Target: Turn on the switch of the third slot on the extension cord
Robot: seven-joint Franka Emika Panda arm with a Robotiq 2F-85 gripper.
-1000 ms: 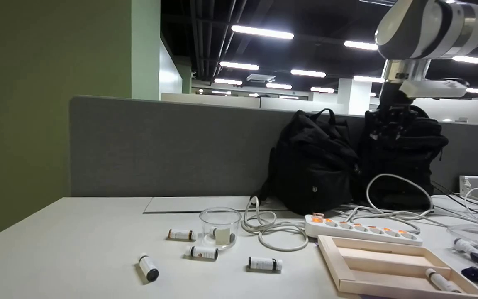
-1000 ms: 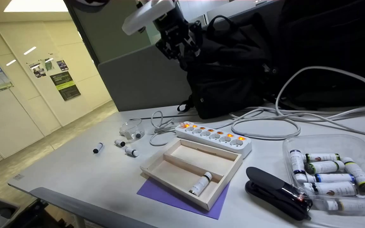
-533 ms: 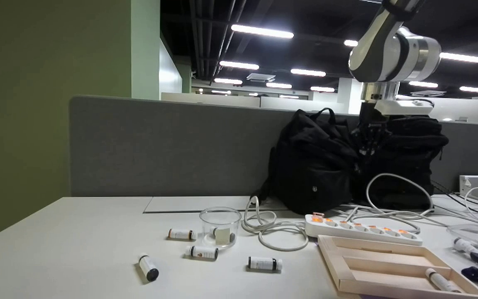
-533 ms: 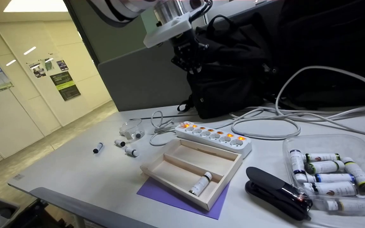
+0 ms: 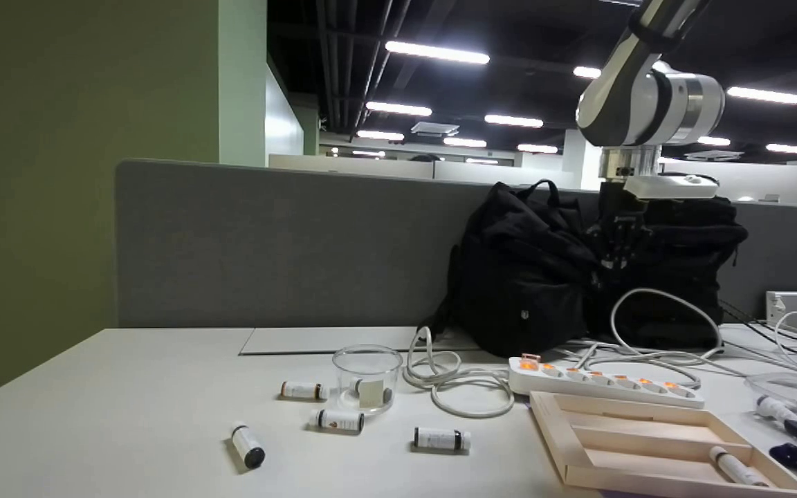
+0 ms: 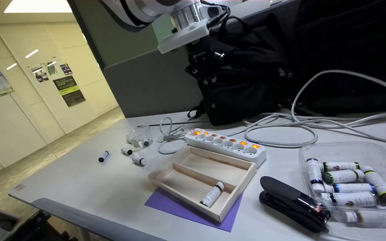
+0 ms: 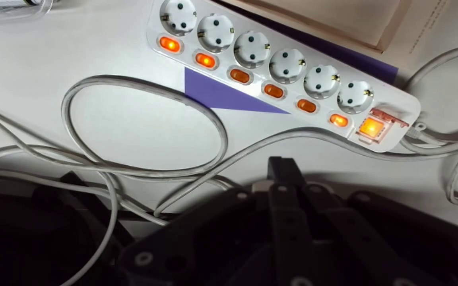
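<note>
The extension cord, a white power strip, shows in the wrist view and in both exterior views. In the wrist view its two leftmost switches are lit. Three middle switches are dim. The rightmost small switch and the square main switch under a raised clear red cover are lit. My gripper has its fingertips pressed together with nothing between them. It hangs above and apart from the strip, in front of the backpacks in both exterior views.
A pale wooden frame with a bottle inside lies right beside the strip. Looped white cables lie around it. Black backpacks stand behind. A stapler, a clear tub of bottles and a clear cup are also on the table.
My arm and gripper have come down and, in an exterior view, moved left, nearer to the strip. The movement has slowed in the last half second. The strip and the other objects have not moved.
</note>
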